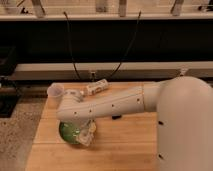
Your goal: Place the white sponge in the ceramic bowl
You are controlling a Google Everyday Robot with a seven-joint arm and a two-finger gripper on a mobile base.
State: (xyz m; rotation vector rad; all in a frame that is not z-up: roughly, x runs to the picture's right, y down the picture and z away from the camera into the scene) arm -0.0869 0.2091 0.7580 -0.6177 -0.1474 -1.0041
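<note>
Gripper (86, 134) over bowl's (67, 134) right rim, near worktop's (125, 146) front-left corner; jaws pressed together; sponge not distinguishable there, possibly pinched.

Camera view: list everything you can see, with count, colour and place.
ceramic bowl: one, green, front left of the table, partly under the arm.
cup: one, translucent white, back left corner of the table.
bottle: one, white, lying near the table's back edge.
table: one, light wood.
cables: two, black, hanging behind the table.
white sponge: cannot be told apart from the gripper.
arm: one, white, reaching left across the table.
gripper: one, pale, shut, at the bowl's right rim.
</note>
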